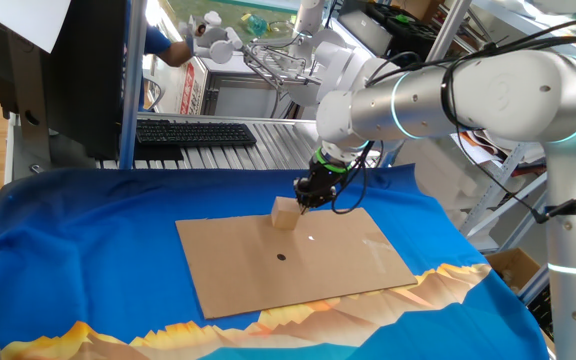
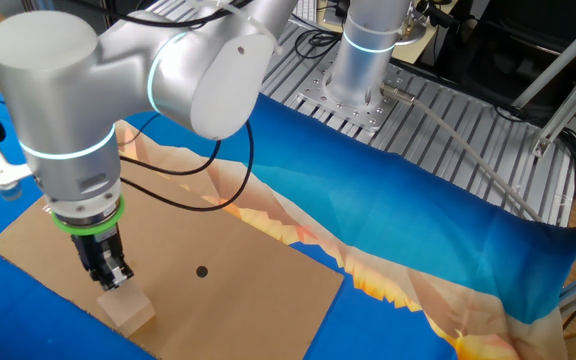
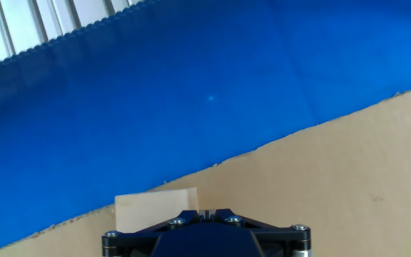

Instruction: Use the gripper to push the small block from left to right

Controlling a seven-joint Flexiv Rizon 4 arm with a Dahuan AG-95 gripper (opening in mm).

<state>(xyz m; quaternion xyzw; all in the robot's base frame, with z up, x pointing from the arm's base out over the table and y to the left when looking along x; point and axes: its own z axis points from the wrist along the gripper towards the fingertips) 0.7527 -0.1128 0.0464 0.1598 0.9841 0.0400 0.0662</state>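
Block (image 1: 285, 212) sits on cardboard (image 1: 298, 262) near its far edge; gripper (image 1: 313, 195) touches its side. Jaw state: can't tell.

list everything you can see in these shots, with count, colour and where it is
small block: one, light tan, on the cardboard sheet near its far edge, right beside the gripper tip
cardboard sheet: one, brown, flat on the blue cloth, small dark dot near its middle
cloth: one, blue with orange edging, covering the table
keyboard: one, black, behind the cloth
gripper: one, black with a green ring, down at the block
robot arm: one, silver-white
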